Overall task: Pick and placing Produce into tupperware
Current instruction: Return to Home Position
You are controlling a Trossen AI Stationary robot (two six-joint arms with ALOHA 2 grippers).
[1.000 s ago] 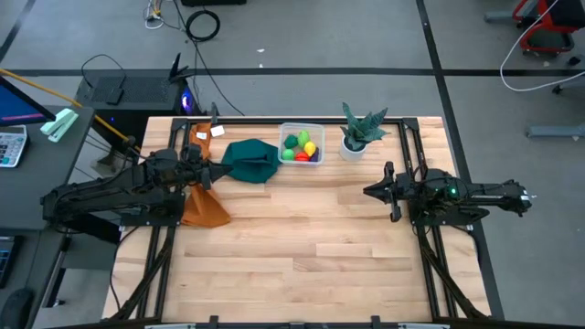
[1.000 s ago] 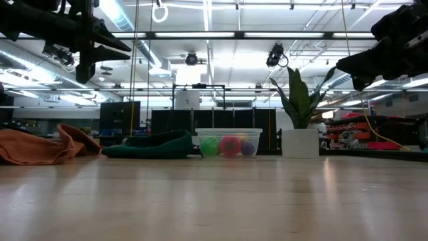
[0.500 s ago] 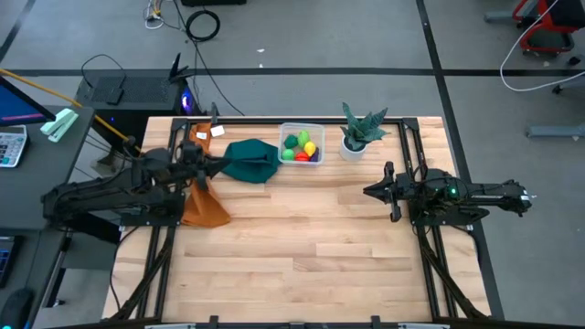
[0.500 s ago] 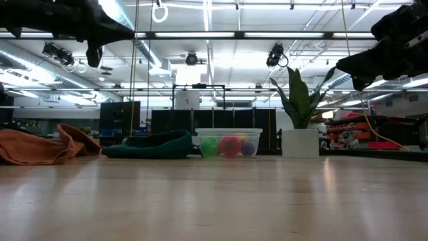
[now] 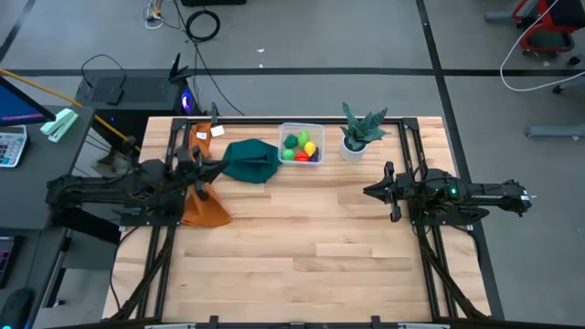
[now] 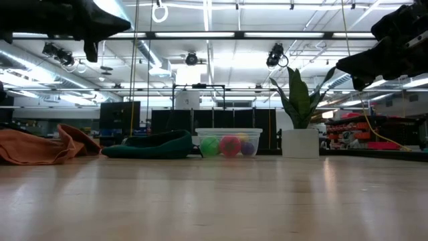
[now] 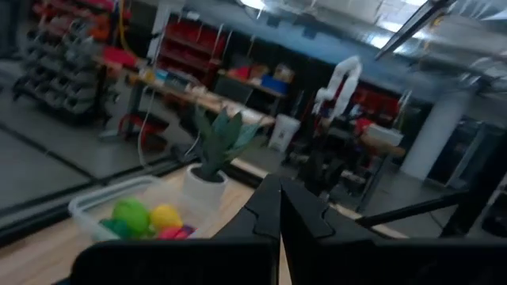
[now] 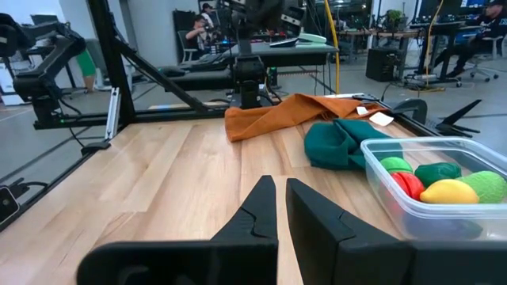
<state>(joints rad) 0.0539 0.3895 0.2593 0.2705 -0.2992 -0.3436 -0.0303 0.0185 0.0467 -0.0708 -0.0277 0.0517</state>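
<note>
The clear tupperware (image 5: pixel 302 128) stands near the table's far edge with its base on the wood. In it lie the toy produce: a yellow piece (image 8: pixel 449 191), a red one (image 8: pixel 408 184), a dark green one (image 8: pixel 436 172) and light green ones (image 8: pixel 485 186); purple (image 5: pixel 314 157) shows at one corner. My left gripper (image 5: pixel 219 168) hovers shut over the green cloth's left end, well above the table (image 7: pixel 279 207). My right gripper (image 5: pixel 367 191) waits shut at the table's right, pointing left (image 8: pixel 280 198).
A dark green cloth (image 5: pixel 249 160) lies left of the tupperware and an orange cloth (image 5: pixel 203 206) lies at the table's left side. A potted plant (image 5: pixel 356 135) stands right of the tupperware. Bare wood (image 5: pixel 302 247) fills the table's middle and near half.
My left gripper has risen, tipping from a downward slant toward level. The produce, the tupperware and the cloths have stayed where they were.
</note>
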